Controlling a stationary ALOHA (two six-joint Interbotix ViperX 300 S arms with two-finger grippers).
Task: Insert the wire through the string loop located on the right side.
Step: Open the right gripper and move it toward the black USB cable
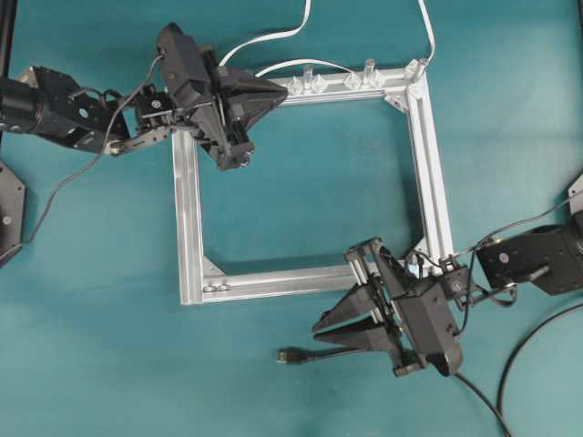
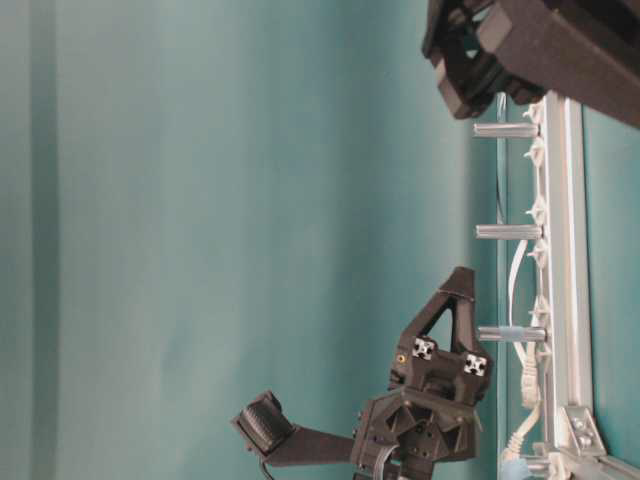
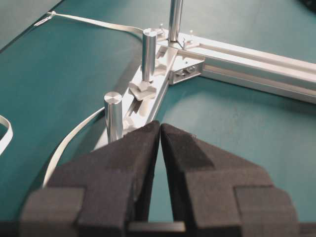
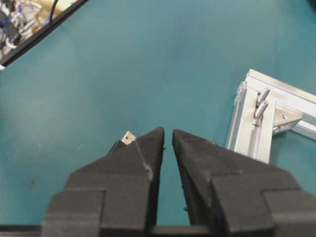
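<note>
The wire [image 1: 364, 353] is a thin black cable lying on the teal table in front of the frame's bottom rail. Its plug [image 1: 288, 356] points left, and the plug's metal tip [image 4: 128, 138] peeks out beside my right gripper's left finger. My right gripper [image 1: 316, 330] hovers just above the wire, pointing left, with its jaws nearly together and nothing between them. The string loop [image 1: 413, 259] is a tiny dark shape on the frame's right rail near its lower end. My left gripper [image 1: 282, 89] is shut and empty over the frame's top left corner.
The square aluminium frame [image 1: 428, 164] lies flat mid-table. Metal pegs [image 1: 360, 75] stand along its top rail, some of them [image 3: 113, 116] just ahead of the left gripper. White flat cables [image 1: 273, 41] run off the back. A thicker black cable [image 1: 528, 337] curves at the lower right.
</note>
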